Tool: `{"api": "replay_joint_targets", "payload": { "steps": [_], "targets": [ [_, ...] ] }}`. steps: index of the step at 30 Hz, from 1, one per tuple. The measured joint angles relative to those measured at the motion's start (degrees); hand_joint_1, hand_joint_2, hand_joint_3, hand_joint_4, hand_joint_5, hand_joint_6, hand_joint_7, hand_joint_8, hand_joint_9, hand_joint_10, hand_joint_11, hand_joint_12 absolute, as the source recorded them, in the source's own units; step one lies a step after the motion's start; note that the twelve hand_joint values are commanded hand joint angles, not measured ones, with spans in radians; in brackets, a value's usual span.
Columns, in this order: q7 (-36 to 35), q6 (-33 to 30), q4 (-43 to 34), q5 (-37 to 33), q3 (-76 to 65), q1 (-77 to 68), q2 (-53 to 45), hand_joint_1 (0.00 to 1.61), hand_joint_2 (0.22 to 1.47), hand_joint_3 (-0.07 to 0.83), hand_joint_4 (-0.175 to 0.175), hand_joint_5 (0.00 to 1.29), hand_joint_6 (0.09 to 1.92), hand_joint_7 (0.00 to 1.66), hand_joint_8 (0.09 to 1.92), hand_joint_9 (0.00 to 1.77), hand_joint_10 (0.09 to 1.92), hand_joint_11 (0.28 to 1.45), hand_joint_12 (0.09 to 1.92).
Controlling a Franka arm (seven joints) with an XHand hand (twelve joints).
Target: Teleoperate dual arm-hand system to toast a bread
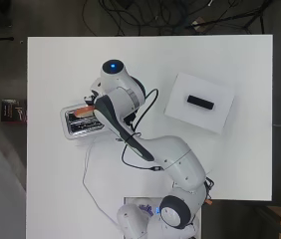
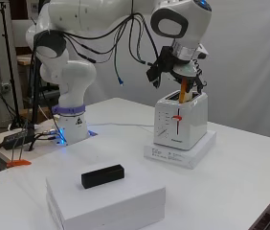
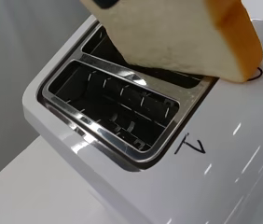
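Note:
A white two-slot toaster [image 2: 180,120] stands on a flat white box [image 2: 192,153] at the table's left in the overhead view [image 1: 80,127]. My hand [image 2: 166,64] hangs straight above it, shut on a slice of bread [image 2: 183,91] held upright. The slice's lower edge is just above one slot. In the wrist view the bread [image 3: 178,32] covers that slot, while the other slot [image 3: 113,107] lies bare with its wire guides showing. From overhead the arm hides most of the hand; only the bread's orange crust [image 1: 84,110] shows over the toaster.
A white box [image 1: 215,117] carrying a small black block [image 1: 201,101] lies at the table's right, well away from the toaster. In the side view that box [image 2: 106,199] and block [image 2: 103,176] are nearest the camera. A thin cable [image 1: 88,184] runs from the toaster toward the arm's base.

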State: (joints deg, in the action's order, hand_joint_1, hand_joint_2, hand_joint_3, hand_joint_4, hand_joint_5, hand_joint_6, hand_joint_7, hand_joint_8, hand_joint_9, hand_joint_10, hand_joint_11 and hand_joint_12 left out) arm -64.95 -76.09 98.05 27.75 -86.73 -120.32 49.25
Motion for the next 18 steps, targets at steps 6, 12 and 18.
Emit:
{"api": "replay_joint_targets", "payload": {
  "steps": [6, 12, 18],
  "targets": [
    [0.69, -1.72, -1.12, -1.47, -2.88, -3.25, 1.39, 1.26, 1.12, 0.001, -0.121, 0.82, 1.1, 1.11, 0.86, 1.18, 0.64, 0.64, 0.71],
    [-0.6, -3.26, -0.59, 1.74, -0.54, -2.45, 1.37, 1.21, 1.17, 0.0, -0.103, 0.74, 1.26, 1.05, 0.97, 1.23, 0.22, 0.68, 0.46],
    [-2.58, -11.65, 7.25, 4.84, 4.75, 3.41, 3.9, 1.21, 1.16, 0.0, -0.101, 0.75, 1.24, 1.05, 0.96, 1.29, 0.11, 0.7, 0.4]
  ]
}}
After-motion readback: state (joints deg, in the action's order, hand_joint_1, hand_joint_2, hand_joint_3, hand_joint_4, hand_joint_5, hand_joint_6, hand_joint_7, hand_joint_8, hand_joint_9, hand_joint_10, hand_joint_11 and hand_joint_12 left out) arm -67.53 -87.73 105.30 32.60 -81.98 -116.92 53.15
